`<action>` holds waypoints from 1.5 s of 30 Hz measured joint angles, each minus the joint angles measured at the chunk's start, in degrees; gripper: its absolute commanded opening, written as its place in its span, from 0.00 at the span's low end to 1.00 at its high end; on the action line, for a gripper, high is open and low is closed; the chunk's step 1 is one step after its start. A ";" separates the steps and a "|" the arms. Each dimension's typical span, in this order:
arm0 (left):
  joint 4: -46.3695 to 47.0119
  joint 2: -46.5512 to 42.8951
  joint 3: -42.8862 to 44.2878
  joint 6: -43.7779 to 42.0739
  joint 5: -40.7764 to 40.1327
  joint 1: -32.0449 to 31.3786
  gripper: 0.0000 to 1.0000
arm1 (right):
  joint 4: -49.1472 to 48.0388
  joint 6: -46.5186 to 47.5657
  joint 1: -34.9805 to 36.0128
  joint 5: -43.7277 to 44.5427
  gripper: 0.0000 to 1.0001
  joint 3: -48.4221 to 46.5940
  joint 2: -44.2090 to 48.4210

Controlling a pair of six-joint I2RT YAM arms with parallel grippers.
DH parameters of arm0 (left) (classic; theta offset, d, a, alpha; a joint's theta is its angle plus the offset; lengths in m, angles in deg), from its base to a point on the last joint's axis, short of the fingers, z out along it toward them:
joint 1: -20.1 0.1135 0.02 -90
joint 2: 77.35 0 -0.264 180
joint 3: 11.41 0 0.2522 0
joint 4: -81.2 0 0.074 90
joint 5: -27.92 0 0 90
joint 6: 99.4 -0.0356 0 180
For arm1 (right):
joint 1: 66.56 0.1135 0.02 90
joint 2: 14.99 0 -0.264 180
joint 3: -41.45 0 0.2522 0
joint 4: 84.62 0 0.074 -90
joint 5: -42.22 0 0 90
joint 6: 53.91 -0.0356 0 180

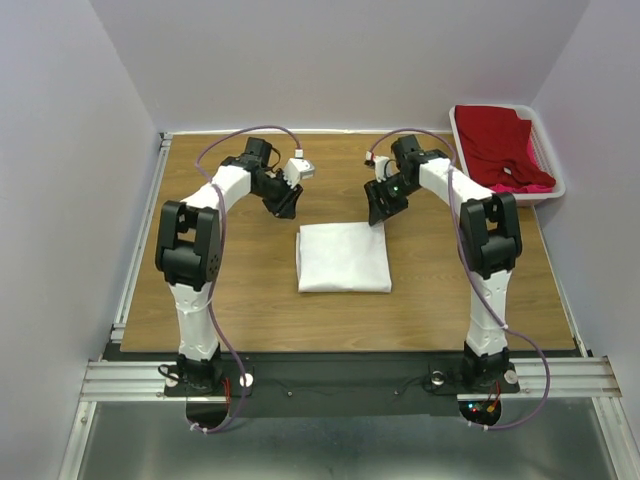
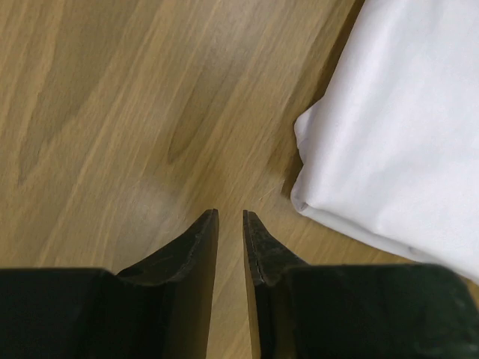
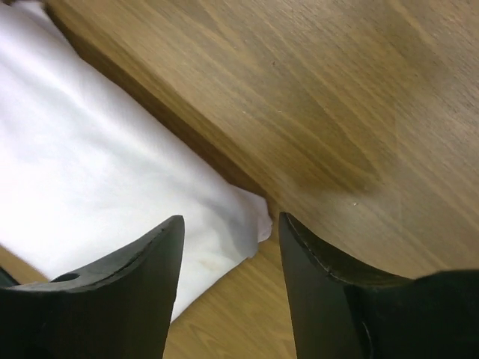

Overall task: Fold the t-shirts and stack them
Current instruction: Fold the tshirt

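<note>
The surface (image 1: 250,290) is a wood-grain board, brown with darker streaks, set in a booth of plain pale walls (image 1: 330,60); a metal rail (image 1: 138,245) runs along its left edge. The white t-shirt (image 1: 344,258) lies folded into a neat rectangle near the middle of the board, between the two arms. At the far right corner stands a white basket (image 1: 556,186) holding the red t-shirt (image 1: 498,145), crumpled, with the pink t-shirt (image 1: 532,184) showing at its near side.

The left gripper (image 1: 284,206) hovers over bare wood just beside the shirt's far left corner; its fingers (image 2: 196,243) are drawn nearly together with only a thin slit between them, gripping nothing. The right gripper (image 1: 378,213) hangs over the shirt's far right corner (the corner shows in the gap); its fingers (image 3: 153,258) are spread apart and hold nothing.
</note>
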 measured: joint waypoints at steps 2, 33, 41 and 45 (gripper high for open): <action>1.11 -1.46 -0.57 1.90 2.10 0.63 0.50 | -0.04 -1.22 -0.13 -0.68 0.60 -0.02 1.05; 16.63 7.37 -2.89 26.84 18.16 3.30 0.34 | -17.40 -16.92 -0.59 -16.87 0.44 9.07 0.50; 18.51 -9.79 -16.28 29.16 23.41 1.40 0.34 | -19.74 -21.14 1.57 -21.46 0.44 14.14 10.78; 22.58 -12.28 -21.90 32.11 27.61 -1.33 0.34 | -23.89 -24.11 6.08 -24.96 0.42 20.20 13.75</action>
